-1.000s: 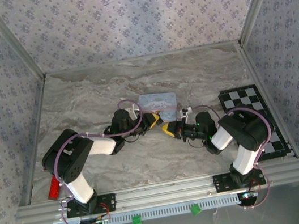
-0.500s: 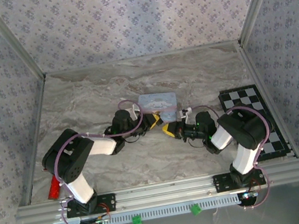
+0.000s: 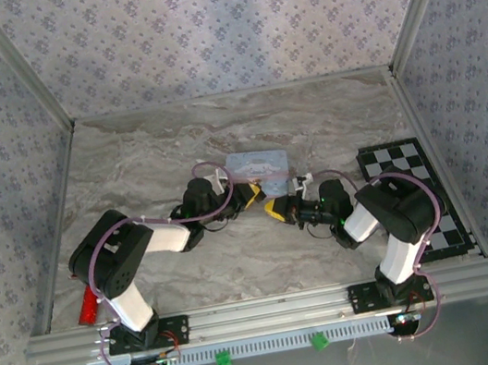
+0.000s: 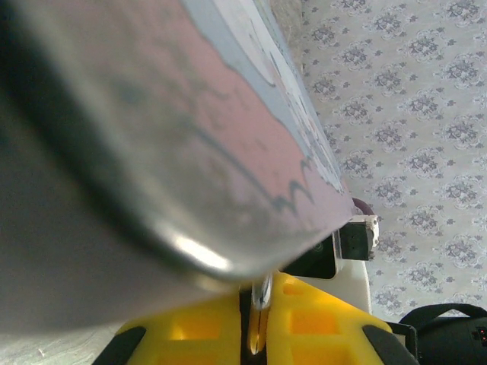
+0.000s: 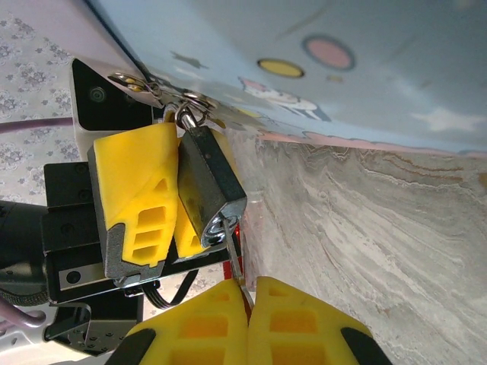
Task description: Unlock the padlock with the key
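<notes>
The right end effector [image 5: 249, 287] has its yellow fingers pressed together on the key [image 5: 237, 265], whose thin blade runs up into the bottom of the padlock [image 5: 207, 182]. The left end effector [image 4: 257, 295] is closed too, pinching the padlock from the opposite side; its wrist view is partly blocked, so the sliver of metal between its fingers is probably the padlock's shackle, though I cannot be sure. The padlock is held tilted, well above the marble-patterned surface [image 5: 365, 220], with a small key ring [image 5: 187, 99] at its upper end. Just beside it is a pastel printed case [image 5: 342, 68]. From above, both arms meet mid-surface at the near edge of that case, and a checkered board [image 3: 416, 200] lies well apart on the right
</notes>
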Tool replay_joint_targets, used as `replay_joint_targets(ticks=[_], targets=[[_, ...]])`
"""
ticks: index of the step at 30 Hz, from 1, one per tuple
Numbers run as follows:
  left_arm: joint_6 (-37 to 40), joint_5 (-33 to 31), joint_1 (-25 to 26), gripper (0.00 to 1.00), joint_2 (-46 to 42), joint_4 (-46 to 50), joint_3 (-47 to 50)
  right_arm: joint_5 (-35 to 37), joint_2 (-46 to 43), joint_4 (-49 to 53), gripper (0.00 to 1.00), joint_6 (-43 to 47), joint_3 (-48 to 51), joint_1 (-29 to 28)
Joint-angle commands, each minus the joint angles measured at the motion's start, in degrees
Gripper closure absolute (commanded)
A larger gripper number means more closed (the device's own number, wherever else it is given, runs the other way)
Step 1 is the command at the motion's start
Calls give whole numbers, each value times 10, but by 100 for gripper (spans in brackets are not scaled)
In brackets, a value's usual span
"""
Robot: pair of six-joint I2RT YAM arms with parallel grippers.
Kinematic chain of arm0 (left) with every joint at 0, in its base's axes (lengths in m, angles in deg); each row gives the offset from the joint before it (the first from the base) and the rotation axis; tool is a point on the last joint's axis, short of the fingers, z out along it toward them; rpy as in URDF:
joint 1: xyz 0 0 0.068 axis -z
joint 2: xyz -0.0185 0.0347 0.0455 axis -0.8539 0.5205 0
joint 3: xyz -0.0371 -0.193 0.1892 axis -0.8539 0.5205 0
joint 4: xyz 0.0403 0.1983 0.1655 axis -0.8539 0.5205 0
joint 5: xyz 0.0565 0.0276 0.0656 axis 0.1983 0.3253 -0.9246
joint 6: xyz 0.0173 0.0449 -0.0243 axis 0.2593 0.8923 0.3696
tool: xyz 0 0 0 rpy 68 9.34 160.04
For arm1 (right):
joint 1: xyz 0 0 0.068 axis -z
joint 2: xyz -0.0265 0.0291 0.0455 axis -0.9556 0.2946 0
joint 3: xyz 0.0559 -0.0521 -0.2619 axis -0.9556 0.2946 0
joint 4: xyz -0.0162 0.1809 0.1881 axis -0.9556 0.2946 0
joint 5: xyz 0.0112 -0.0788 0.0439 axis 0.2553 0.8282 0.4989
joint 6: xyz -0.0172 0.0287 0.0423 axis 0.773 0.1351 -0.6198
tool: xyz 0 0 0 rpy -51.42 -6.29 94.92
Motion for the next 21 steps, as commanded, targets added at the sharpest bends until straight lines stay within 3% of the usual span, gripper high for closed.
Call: replay_joint_targets(ticks=[1, 18, 21], targets=[[7, 66, 32, 100, -13, -19, -15, 15, -12, -32, 100, 5, -23, 12], [13, 69, 34, 100, -4, -16, -20, 17, 12, -33, 100, 16, -22, 2], [16, 67, 36, 92, -3, -15, -20, 18, 5, -32, 100, 15, -26, -5]])
